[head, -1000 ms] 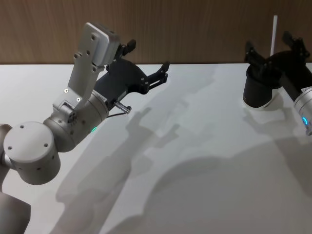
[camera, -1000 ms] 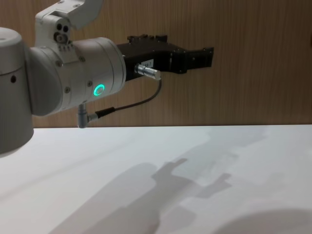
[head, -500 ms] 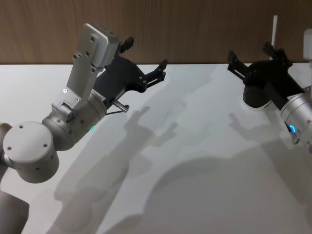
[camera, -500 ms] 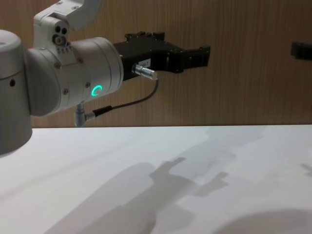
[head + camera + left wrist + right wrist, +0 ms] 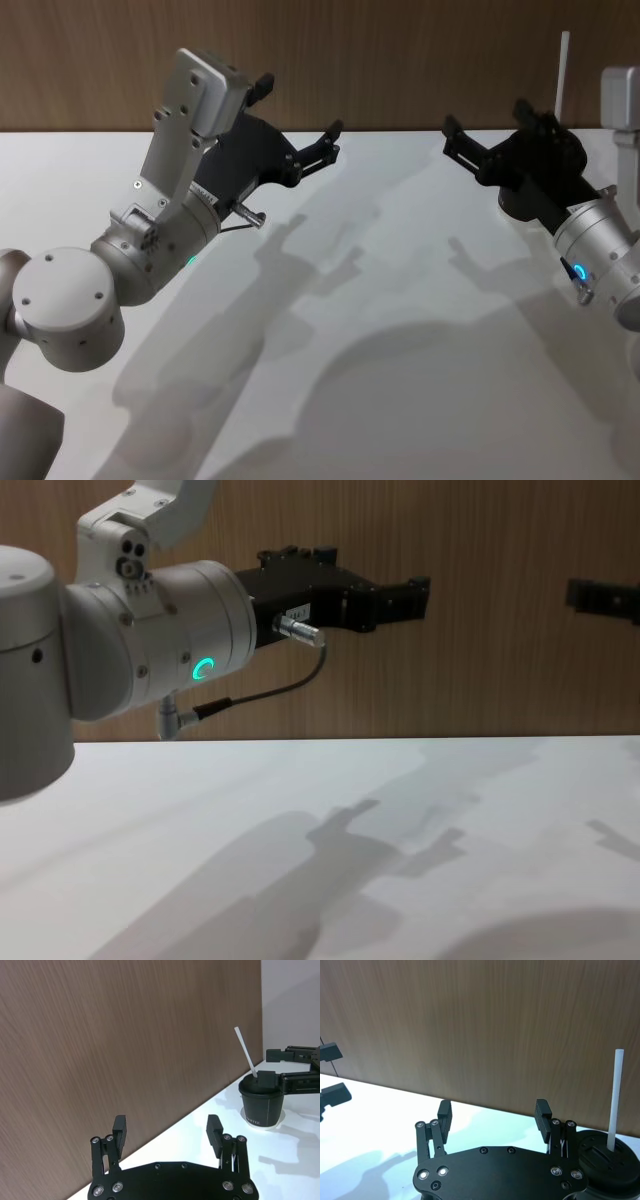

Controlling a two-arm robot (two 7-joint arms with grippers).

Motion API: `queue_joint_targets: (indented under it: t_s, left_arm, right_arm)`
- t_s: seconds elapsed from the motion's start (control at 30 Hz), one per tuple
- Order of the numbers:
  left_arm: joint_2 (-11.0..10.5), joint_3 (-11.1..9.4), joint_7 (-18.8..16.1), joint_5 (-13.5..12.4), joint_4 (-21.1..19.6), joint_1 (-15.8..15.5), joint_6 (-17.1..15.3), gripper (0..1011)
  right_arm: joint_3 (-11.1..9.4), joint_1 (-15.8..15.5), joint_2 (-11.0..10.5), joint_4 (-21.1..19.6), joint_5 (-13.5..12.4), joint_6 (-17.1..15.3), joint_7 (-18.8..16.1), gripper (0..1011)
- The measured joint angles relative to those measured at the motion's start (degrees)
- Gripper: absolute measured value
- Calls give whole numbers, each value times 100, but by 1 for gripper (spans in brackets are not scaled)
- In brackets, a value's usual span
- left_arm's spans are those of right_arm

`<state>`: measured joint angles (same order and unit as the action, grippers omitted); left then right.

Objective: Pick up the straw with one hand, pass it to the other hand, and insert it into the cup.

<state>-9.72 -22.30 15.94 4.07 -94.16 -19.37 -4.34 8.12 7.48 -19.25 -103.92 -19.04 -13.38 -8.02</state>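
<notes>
Both grippers are spread wide and empty, left [image 5: 300,128] up over the table [image 5: 400,330], right [image 5: 487,133] just beside the cup [image 5: 262,1104]. Straw [image 5: 245,1053] is already standing in the cup, tilted. I'd back the right arm off straight and level so nothing clips it.

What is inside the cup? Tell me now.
The white straw stands in the black cup, poking up through its lid and leaning slightly. The lid hides the straw's lower end and any contents. The right claw, open, is just beside the cup.
</notes>
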Motion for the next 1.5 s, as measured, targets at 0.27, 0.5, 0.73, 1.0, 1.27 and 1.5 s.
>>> queue_joint_targets:
  t_s: [0.27, 0.5, 0.73, 1.0, 1.27, 1.5]
  left_arm:
    - [14, -28, -1, -16, 76, -52, 12, 1003]
    - [9, -54, 28, -11, 121, -87, 20, 1003]
    - [6, -65, 47, -3, 145, -107, 25, 1003]
    - [3, -74, 61, 4, 160, -118, 27, 1003]
    - [0, -78, 67, 8, 168, -123, 27, 1002]
    - [-1, -80, 71, 13, 171, -126, 27, 1003]
  right_arm:
    - [17, -14, 64, -10, -3, -47, -33, 1001]
    - [24, -20, 99, -17, 3, -74, -56, 1001]
    - [27, -24, 116, -20, 10, -87, -63, 1001]
    - [32, -28, 128, -23, 15, -97, -68, 1001]
    - [33, -30, 133, -23, 20, -104, -72, 1001]
    - [33, -30, 136, -23, 23, -106, -75, 1001]
